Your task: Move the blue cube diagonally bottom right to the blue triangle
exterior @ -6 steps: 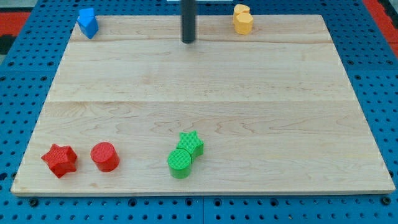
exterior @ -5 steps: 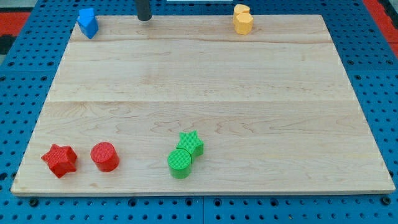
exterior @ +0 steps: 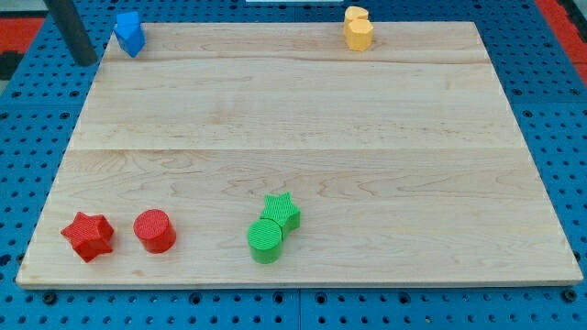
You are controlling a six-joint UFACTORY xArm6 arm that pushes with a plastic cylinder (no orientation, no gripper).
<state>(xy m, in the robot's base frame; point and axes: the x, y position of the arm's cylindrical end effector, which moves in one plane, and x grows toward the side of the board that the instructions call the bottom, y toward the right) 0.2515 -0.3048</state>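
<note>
Two blue blocks (exterior: 129, 33), a cube and a triangle, sit together at the board's top left corner. The cube is just behind the triangle. My tip (exterior: 84, 60) is at the view's top left, just off the board's left edge, to the left of and slightly below the blue blocks. It does not touch the blocks.
A yellow block (exterior: 358, 28) sits at the top edge, right of centre. A red star (exterior: 88, 236) and a red cylinder (exterior: 154, 230) stand at the bottom left. A green star (exterior: 281, 210) touches a green cylinder (exterior: 266, 240) at bottom centre. The wooden board (exterior: 303, 137) lies on blue pegboard.
My tip has swept left along the board's top edge, from top centre past the blue blocks to beyond the left edge. No block has moved.
</note>
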